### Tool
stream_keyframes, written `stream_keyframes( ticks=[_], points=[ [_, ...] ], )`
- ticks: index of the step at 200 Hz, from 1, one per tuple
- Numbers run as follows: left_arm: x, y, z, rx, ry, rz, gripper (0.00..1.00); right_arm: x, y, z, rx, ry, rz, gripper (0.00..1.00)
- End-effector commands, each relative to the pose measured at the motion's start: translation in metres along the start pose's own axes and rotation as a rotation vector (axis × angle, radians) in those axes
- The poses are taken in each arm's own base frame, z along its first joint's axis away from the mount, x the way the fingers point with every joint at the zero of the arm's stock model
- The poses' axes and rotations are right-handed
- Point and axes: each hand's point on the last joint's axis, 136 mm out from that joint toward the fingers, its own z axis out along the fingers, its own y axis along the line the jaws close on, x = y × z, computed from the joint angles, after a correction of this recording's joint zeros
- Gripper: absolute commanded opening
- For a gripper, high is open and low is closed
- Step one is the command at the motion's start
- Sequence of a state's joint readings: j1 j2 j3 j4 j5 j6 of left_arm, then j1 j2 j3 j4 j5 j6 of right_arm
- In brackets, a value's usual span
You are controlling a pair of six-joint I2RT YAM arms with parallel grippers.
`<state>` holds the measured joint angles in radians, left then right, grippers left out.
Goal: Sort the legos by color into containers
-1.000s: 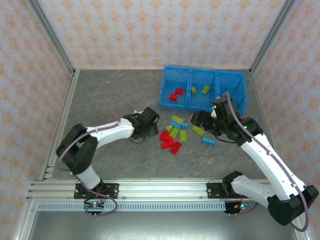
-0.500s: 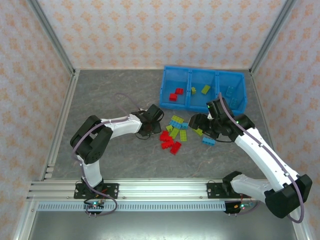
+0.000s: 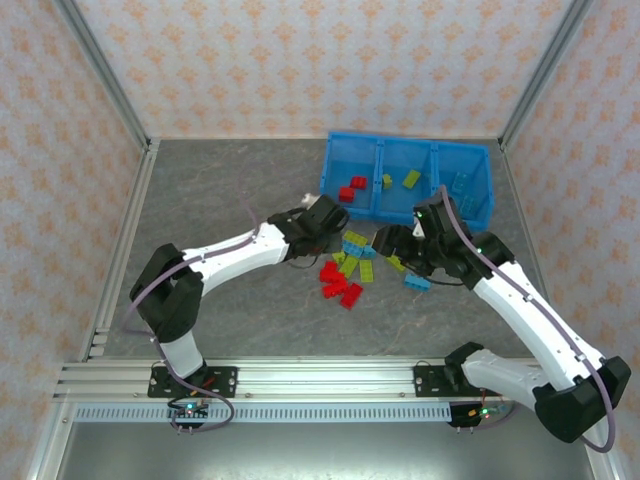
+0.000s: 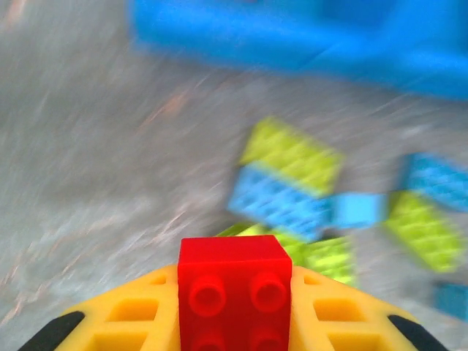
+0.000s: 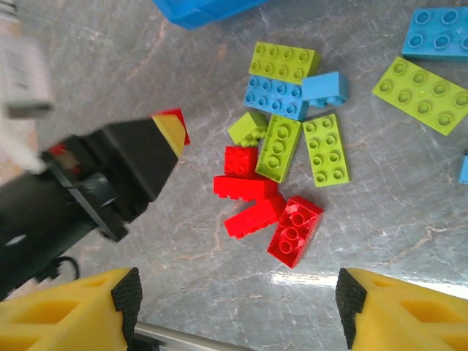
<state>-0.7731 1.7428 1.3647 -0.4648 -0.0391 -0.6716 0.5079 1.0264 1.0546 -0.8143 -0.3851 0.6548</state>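
The sorting is part done. The bright blue rectangular plastic bin (image 3: 400, 139) sits just ahead of the left gripper (image 3: 328, 216). Its compartment nearest that gripper holds a couple of red bricks (image 3: 351, 189), the middle one has yellow-green bricks (image 3: 410, 178), and the one farthest from it has light blue bricks (image 3: 460, 183). Most of the work looks to be left. A loose pile (image 5: 281, 157) of red, yellow-green and light blue pieces lies on the grey stone-patterned table (image 3: 220, 180), directly under the right gripper (image 5: 234, 307) and just to the side of the left one. The left gripper's yellow fingers (image 4: 124, 314) are closed on a small red studded plastic brick (image 4: 232, 281), pinched between them with its studs facing the wrist camera. By my reading it belongs with the reds in the compartment just ahead. The right gripper's jaws stand wide apart above the pile, with nothing between them and no brick touched.
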Motion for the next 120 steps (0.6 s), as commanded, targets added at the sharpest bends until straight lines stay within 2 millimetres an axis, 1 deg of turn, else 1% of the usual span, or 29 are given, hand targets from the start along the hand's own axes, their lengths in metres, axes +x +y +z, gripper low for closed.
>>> stream_keyframes(
  ticks=[1,13,16,18,19,29,50,59,72,81,83,94,105,120],
  points=[
    [-0.051,-0.005,-0.005,-0.081,-0.136,0.104,0.27,-0.005,0.002,-0.006,-0.023,-0.053,0.021,0.72],
    [-0.072,-0.015,0.006,-0.096,-0.166,0.164,0.27,-0.004,0.000,-0.008,-0.020,-0.059,0.029,0.73],
    [-0.081,-0.018,0.004,-0.093,-0.183,0.165,0.27,-0.004,-0.001,-0.008,-0.020,-0.059,0.030,0.72],
    [-0.079,-0.017,0.014,-0.107,-0.173,0.172,0.27,-0.004,-0.001,-0.009,-0.018,-0.061,0.030,0.73],
    [-0.081,-0.018,0.016,-0.110,-0.174,0.175,0.27,-0.004,-0.001,-0.009,-0.018,-0.063,0.031,0.73],
    [-0.099,-0.024,0.028,-0.117,-0.197,0.184,0.27,-0.002,-0.004,-0.012,-0.013,-0.067,0.035,0.73],
    [-0.129,-0.028,0.060,-0.143,-0.206,0.195,0.27,0.000,-0.010,-0.019,-0.006,-0.084,0.041,0.72],
    [-0.142,-0.031,0.070,-0.157,-0.214,0.208,0.28,0.001,-0.013,-0.022,-0.003,-0.095,0.043,0.73],
    [-0.154,-0.038,0.081,-0.170,-0.217,0.247,0.31,0.002,-0.016,-0.025,0.001,-0.109,0.046,0.72],
    [-0.164,-0.042,0.083,-0.172,-0.230,0.253,0.35,0.001,-0.018,-0.028,0.006,-0.120,0.046,0.73],
    [-0.163,-0.041,0.086,-0.176,-0.224,0.253,0.36,0.002,-0.019,-0.028,0.007,-0.121,0.044,0.73],
    [-0.173,-0.044,0.084,-0.162,-0.236,0.240,0.42,0.001,-0.024,-0.030,0.027,-0.135,0.051,0.73],
    [-0.181,-0.047,0.077,-0.143,-0.250,0.225,0.48,-0.001,-0.034,-0.032,0.071,-0.155,0.064,0.73],
    [-0.186,-0.049,0.062,-0.129,-0.261,0.214,0.50,-0.004,-0.049,-0.035,0.143,-0.192,0.082,0.76]
  ],
)
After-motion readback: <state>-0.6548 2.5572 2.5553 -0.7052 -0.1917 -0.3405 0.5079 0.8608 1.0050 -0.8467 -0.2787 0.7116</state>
